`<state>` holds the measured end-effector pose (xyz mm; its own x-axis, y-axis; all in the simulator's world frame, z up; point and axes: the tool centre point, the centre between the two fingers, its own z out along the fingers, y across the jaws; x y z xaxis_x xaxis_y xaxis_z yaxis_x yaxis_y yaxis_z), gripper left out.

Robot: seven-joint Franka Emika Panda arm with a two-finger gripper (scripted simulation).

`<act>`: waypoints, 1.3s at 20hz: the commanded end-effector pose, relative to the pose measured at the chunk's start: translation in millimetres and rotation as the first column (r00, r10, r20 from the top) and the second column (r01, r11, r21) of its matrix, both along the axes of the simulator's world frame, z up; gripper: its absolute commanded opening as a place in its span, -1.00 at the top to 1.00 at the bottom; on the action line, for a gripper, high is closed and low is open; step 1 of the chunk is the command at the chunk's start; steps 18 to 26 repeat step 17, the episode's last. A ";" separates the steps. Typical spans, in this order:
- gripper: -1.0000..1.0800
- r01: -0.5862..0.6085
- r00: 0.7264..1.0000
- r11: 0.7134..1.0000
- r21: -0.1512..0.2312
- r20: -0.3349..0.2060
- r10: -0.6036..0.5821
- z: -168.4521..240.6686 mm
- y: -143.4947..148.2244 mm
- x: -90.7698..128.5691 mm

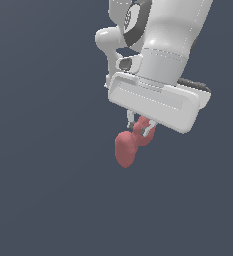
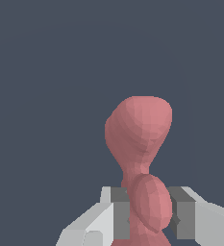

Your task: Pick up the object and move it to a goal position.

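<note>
The object is a matte red lumpy blob of a larger lobe, a smaller lobe and a further rounded part. In the exterior view it hangs below the white hand of the arm, its larger lobe lowest. My gripper is shut on the smaller lobe, and the fingers pinch it from both sides. In the wrist view the object sticks out beyond the gripper, with grey pads pressed against the smaller lobe on each side. The larger lobe stands free past the fingertips.
Plain dark blue-grey ground fills both views. The white arm and hand body occupy the upper part of the exterior view's right. No other objects or edges show.
</note>
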<state>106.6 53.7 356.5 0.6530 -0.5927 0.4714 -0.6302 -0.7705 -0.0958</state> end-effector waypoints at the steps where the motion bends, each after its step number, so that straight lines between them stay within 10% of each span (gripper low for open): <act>1: 1.00 0.030 0.999 1.000 -0.009 0.030 -0.029 17.1 6.2 3.7; 26: 1.00 0.116 0.987 0.993 -0.035 0.116 -0.111 67.7 26.5 13.7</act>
